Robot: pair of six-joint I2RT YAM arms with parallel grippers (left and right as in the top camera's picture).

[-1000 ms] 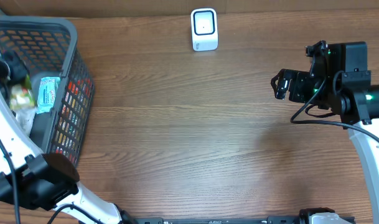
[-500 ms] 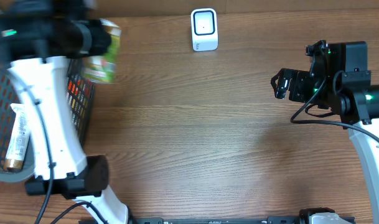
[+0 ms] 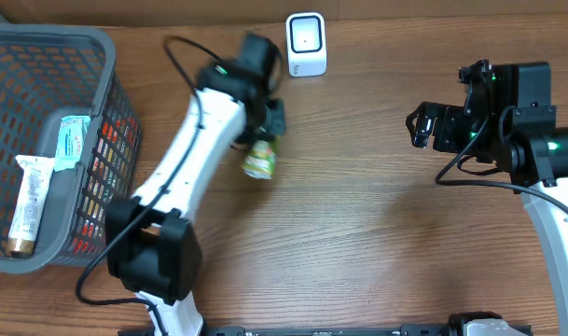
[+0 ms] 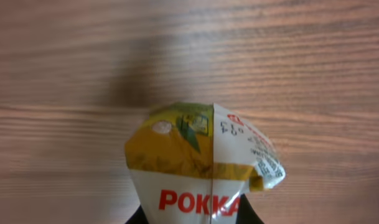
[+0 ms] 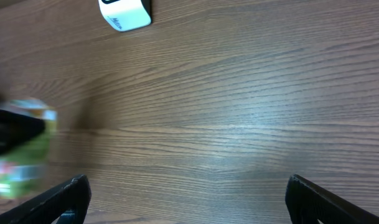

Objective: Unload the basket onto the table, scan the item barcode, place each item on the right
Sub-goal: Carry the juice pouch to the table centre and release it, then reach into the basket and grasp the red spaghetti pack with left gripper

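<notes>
The left arm reaches from the bottom left of the overhead frame up toward the top centre. The left gripper [image 3: 264,133] is clamped tight on a small drink pack [image 3: 258,160], which pokes out just below it. That puts the pack a bit left of centre in the upper part of the frame, below and left of the white scanner [image 3: 307,44] at the top edge, near it but not touching. In the left wrist view the pack fills the lower middle: yellow and green print on top, a white band with red "POKKA" lettering, and some small printed text on its right face. A barcode can be made out there. The pack is not resting on the wooden table [image 3: 358,233] but being held above it.

The right gripper [image 3: 420,128] sits at the right side of the overhead frame with its jaws spread wide and nothing between them, well apart from the pack. In its own wrist view the pack is just a blurry green blob at the left edge.

The grey basket [image 3: 97,42] is in the upper left corner, with a toothpaste tube [image 3: 24,205] and a light blue packet [image 3: 72,140] lying inside.
</notes>
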